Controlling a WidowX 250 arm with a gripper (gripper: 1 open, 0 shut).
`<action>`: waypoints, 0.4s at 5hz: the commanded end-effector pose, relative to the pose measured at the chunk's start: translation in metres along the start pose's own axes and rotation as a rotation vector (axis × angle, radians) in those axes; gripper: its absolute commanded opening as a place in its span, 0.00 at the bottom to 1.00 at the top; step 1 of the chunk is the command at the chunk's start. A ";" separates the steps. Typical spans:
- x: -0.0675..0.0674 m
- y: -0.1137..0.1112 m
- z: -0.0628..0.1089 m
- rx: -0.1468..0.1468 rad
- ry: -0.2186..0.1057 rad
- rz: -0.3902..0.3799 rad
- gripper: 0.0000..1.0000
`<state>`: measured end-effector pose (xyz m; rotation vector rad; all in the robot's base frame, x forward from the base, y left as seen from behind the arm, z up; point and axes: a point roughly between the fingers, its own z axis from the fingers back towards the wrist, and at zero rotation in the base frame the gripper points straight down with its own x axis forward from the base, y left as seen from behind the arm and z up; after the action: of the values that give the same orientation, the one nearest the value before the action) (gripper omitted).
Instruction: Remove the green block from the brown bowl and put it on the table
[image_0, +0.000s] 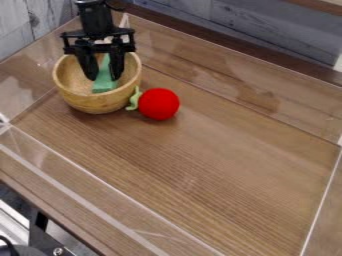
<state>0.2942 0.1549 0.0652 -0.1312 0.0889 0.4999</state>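
The brown bowl (67, 93) stands at the table's (201, 180) far left. My gripper (103, 75) hangs straight down over the bowl, its two black fingers closed on the green block (103, 83) from either side. The block stands on end between the fingers, its lower end still inside the bowl, just above the pale floor. The fingers hide part of the block's upper end.
A red ball (159, 104) with a small green bit lies on the wood just right of the bowl, touching or nearly touching its rim. Clear plastic walls (40, 150) run along the table's edges.
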 end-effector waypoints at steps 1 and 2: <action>0.005 0.008 0.031 -0.007 -0.117 0.008 0.00; 0.005 0.017 0.028 -0.020 -0.120 0.020 0.00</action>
<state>0.2895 0.1730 0.0647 -0.1449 0.0475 0.5368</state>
